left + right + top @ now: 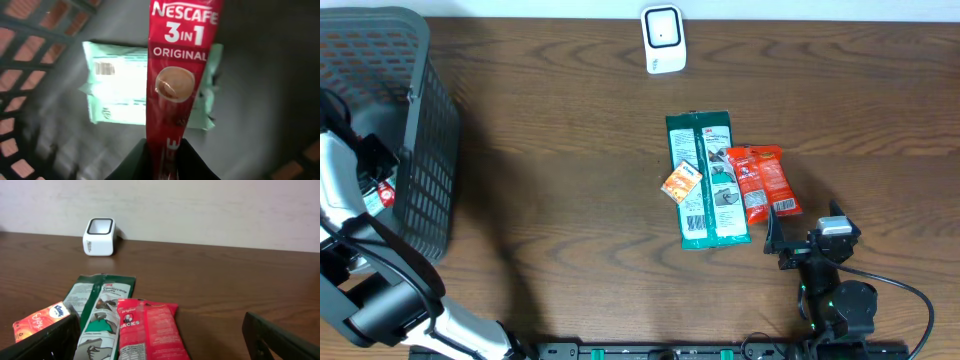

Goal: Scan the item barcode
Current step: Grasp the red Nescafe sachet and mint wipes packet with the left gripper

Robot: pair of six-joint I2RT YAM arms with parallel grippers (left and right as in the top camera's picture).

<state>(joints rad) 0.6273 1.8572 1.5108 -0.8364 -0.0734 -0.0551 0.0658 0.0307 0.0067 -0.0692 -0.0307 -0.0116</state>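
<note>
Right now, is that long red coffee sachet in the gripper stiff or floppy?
Probably fairly stiff: the Nescafe sachet stands straight out from the left gripper pinching its end. Likely light, being thin. Its glossy film may slip.

The sachet [180, 100] is red, the basket [425, 170] grey latticework.

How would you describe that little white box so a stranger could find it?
Start at the far edge of the wooden table, by the wall. Well behind the flat packets in the middle stands the white box, alone. Unlike those colourful packets, it is plain white and rigid, with a dark-rimmed window.
</note>
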